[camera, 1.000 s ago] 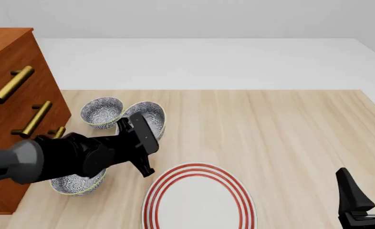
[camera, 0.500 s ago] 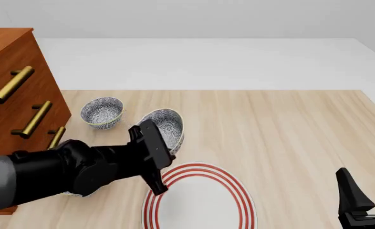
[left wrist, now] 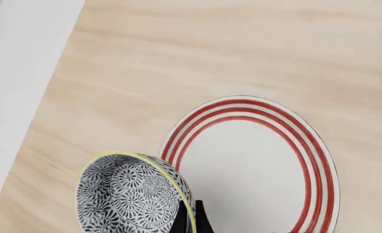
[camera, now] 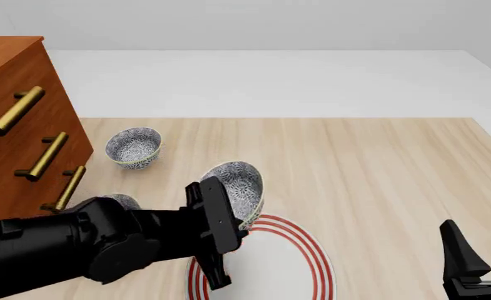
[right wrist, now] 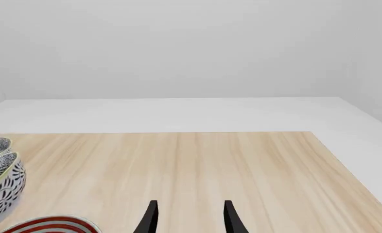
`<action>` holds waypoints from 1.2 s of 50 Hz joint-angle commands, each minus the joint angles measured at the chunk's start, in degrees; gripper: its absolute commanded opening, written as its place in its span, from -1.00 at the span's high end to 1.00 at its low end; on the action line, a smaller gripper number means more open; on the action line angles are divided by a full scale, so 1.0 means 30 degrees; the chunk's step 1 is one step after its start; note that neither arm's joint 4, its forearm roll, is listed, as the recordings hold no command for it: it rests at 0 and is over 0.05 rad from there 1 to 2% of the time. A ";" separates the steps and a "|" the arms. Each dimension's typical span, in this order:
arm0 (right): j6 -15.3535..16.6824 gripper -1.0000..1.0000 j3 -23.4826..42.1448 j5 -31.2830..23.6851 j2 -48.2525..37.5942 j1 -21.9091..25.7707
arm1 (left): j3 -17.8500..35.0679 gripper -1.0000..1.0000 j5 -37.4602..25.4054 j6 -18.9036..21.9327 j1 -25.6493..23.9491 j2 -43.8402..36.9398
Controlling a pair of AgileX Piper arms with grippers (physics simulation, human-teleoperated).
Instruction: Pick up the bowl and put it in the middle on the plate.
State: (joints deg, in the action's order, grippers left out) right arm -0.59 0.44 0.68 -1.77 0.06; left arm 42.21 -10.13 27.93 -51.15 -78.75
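Observation:
My left gripper (camera: 243,222) is shut on the rim of the bowl (camera: 238,182), which has a grey-blue floral pattern and a pale yellow rim. The bowl hangs tilted over the far left edge of the plate (camera: 317,259), a white plate with three red rings. In the left wrist view the bowl (left wrist: 129,194) sits beside the plate (left wrist: 256,165), with the left gripper (left wrist: 189,219) pinching the bowl's wall. My right gripper (camera: 481,242) stands open at the near right, nothing between its fingers. The right wrist view shows the right gripper (right wrist: 189,217), the bowl (right wrist: 2,187) and the plate's edge (right wrist: 48,225).
A look-alike bowl (camera: 133,147) stands at the far left of the table. Another one (camera: 122,201) peeks out behind my left arm. A wooden drawer cabinet (camera: 20,112) with brass handles stands along the left side. Pale wood tabletop (camera: 379,169) stretches to the right.
My left gripper has carried the bowl right and toward the near side, from beside the far-left bowl to over the plate's far left edge. The right arm has stayed still.

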 commanded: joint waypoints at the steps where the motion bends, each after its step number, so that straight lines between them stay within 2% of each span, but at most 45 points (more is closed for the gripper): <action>1: -0.0004 -1.00 0.0000 0.0002 -0.0004 -0.0001 | 0.0234 1.00 -0.0339 -0.0098 -0.1833 -0.0649; 15: -0.0004 -1.00 0.0000 -0.0001 0.0002 -0.0005 | 0.0354 1.00 -0.0947 -0.0095 -0.3079 -0.1004; 36: 0.0003 -1.00 0.0000 0.0003 -0.0007 -0.0002 | 0.0954 1.00 -0.2179 -0.1394 -0.5383 -0.2377; 40: 0.0002 -1.00 0.0001 -0.0007 0.0013 0.0000 | 0.0393 1.00 -0.1860 -0.0745 -0.4793 -0.2424; 47: 0.0004 -1.00 0.0001 -0.0005 0.0010 0.0002 | 0.0415 1.00 -0.1676 -0.1508 -0.5731 -0.3621; 60: 0.0003 -1.00 0.0000 -0.0004 0.0009 0.0006 | -0.0250 1.00 -0.1116 -0.1298 -0.5333 -0.4275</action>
State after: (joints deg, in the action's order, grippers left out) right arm -0.59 0.44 0.68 -1.77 0.07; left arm 42.26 -14.52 23.94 -67.27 -90.13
